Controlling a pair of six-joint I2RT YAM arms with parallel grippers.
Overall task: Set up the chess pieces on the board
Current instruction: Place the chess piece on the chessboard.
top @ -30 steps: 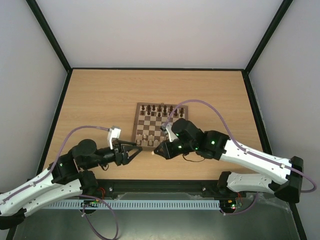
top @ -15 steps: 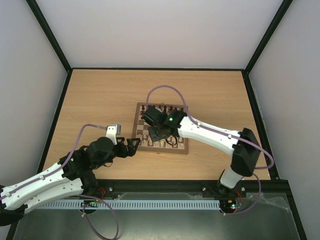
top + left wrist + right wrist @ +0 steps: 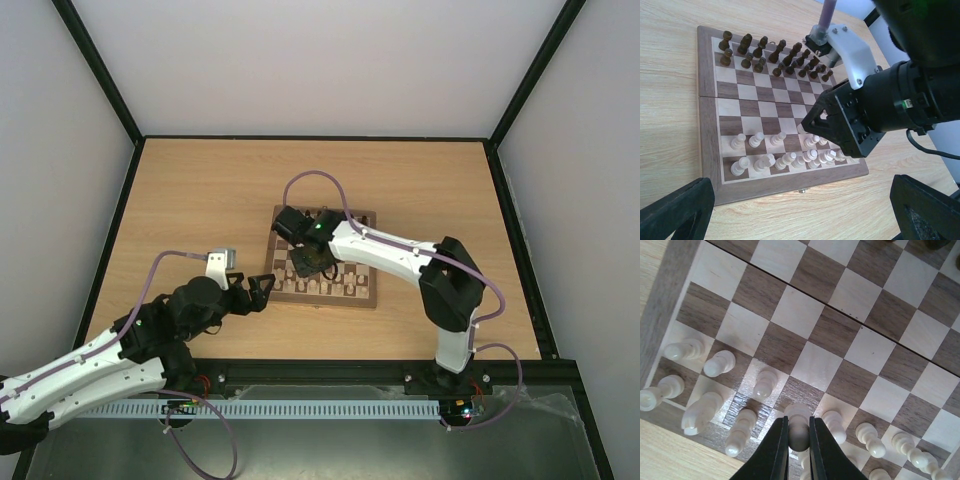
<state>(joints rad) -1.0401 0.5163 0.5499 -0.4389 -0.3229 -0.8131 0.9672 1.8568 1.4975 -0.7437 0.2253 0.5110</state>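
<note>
The board lies mid-table. Dark chess pieces fill its two far rows, and pale chess pieces stand in the two near rows. My right gripper is shut on a pale pawn, holding it upright by its head just above a dark square in the pale pawn row. From above, the right gripper hangs over the board's near left part. My left gripper stands wide open and empty, just off the board's near left corner. Its fingers frame the wrist view's bottom corners.
The wooden table is ringed by a black frame with white walls behind. The right arm's white links reach across the board from the right. A small metal latch sits on the board's near edge.
The right arm swung from the table in front of the board to over the pale rows, carrying the pale pawn. The left gripper opened fully and stayed by the near left corner.
</note>
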